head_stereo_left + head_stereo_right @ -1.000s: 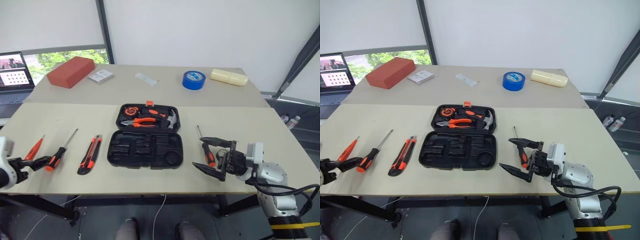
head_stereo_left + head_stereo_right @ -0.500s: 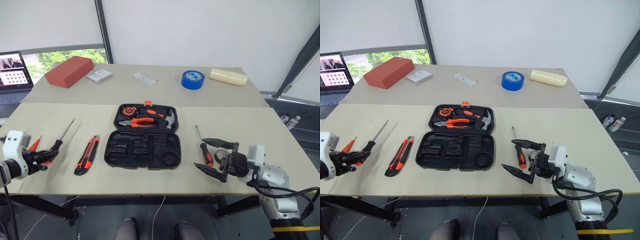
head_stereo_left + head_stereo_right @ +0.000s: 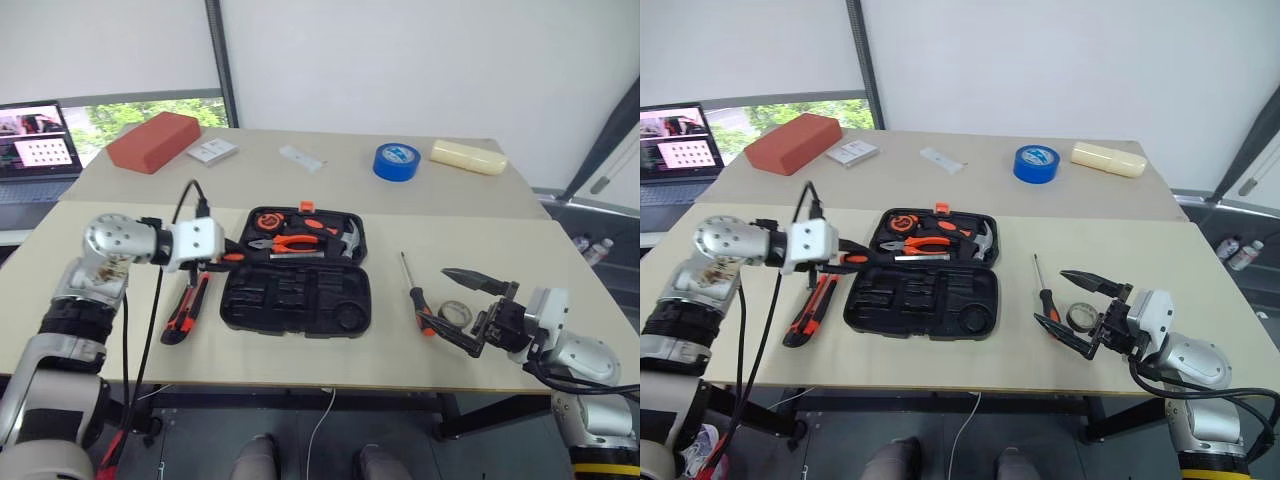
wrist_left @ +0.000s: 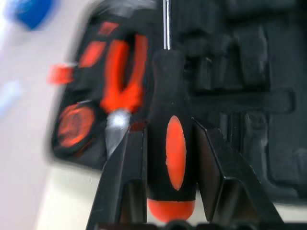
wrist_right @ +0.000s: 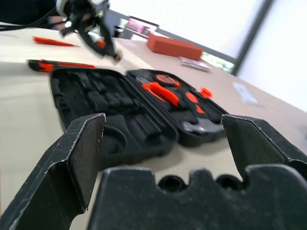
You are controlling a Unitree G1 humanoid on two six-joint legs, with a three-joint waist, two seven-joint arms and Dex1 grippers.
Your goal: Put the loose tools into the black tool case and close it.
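From the head camera we see our left gripper (image 3: 845,259) clamped on a black-and-orange screwdriver (image 3: 862,257) at the left edge of the open tool case (image 3: 923,298), its long axis pointing right across the hinge line. The empty tray lies just toward the desk's front edge. Our right gripper (image 3: 468,305), jaws wide and empty, hovers well above the small tape roll (image 3: 452,311) beside a second screwdriver (image 3: 417,296).

At the left wrist, both fingers (image 4: 213,177) pinch the handle.

At the right wrist, the case sits unobstructed.
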